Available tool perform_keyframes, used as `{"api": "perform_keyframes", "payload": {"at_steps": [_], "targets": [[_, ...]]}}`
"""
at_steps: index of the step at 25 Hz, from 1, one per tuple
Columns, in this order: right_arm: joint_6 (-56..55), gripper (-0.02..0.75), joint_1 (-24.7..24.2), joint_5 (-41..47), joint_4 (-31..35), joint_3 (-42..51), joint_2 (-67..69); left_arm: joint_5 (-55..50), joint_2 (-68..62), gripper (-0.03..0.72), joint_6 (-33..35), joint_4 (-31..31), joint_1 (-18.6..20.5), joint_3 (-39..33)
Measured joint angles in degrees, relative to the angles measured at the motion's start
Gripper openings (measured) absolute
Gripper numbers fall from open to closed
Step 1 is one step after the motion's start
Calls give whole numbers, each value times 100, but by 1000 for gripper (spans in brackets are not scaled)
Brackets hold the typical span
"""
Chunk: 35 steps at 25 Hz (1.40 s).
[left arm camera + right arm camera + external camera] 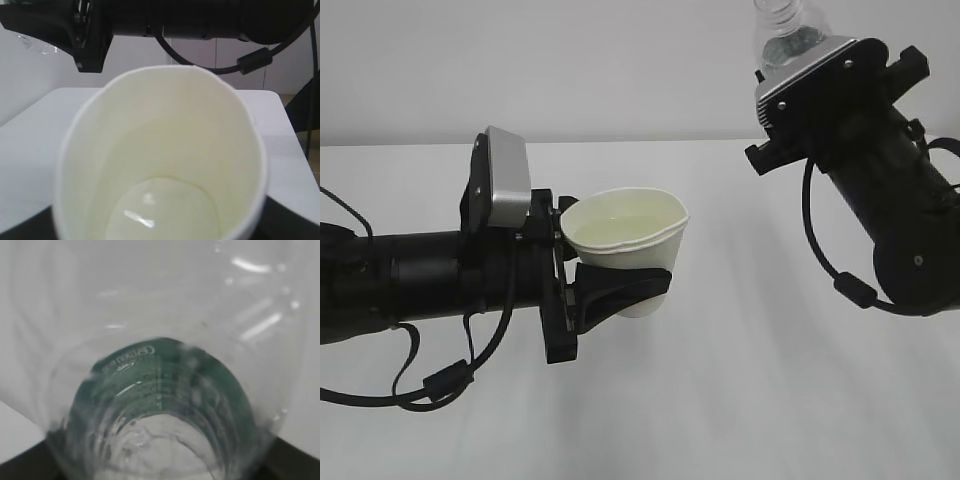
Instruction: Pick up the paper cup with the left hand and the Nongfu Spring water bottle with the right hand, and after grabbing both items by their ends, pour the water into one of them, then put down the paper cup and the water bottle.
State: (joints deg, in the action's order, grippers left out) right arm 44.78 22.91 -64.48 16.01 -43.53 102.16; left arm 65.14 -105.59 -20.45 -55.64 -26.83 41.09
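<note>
- The Nongfu Spring water bottle [165, 405] carries a dark green label with white lettering; the right wrist view shows a curved line of small print, too blurred to read.
- The bottle is clear ribbed plastic. In the exterior view only its upper part [788, 30] shows at the top edge, above the right end effector [810, 85], which is clamped on it high over the white table [720, 400].
- Clear water [145, 440] glints inside the bottle near the camera.
- The paper cup [625, 240] is white with a pale cream inside and a rolled rim, squeezed to an oval.
- Clear liquid [165, 210] fills a good part of the cup.
- The left end effector [620, 290] is clamped around the cup's lower wall, holding it upright above the table, well left of the bottle.
</note>
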Motion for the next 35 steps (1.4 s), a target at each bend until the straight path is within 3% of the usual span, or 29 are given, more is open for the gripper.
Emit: {"api": "perform_keyframes", "payload": {"at_steps": [22, 35], "targets": [[-1066, 473, 0, 11, 916, 0, 0, 0, 0, 418, 0, 0, 0, 0], [-1403, 473, 0, 632, 1201, 0, 0, 0, 0, 418, 0, 0, 0, 0]]}}
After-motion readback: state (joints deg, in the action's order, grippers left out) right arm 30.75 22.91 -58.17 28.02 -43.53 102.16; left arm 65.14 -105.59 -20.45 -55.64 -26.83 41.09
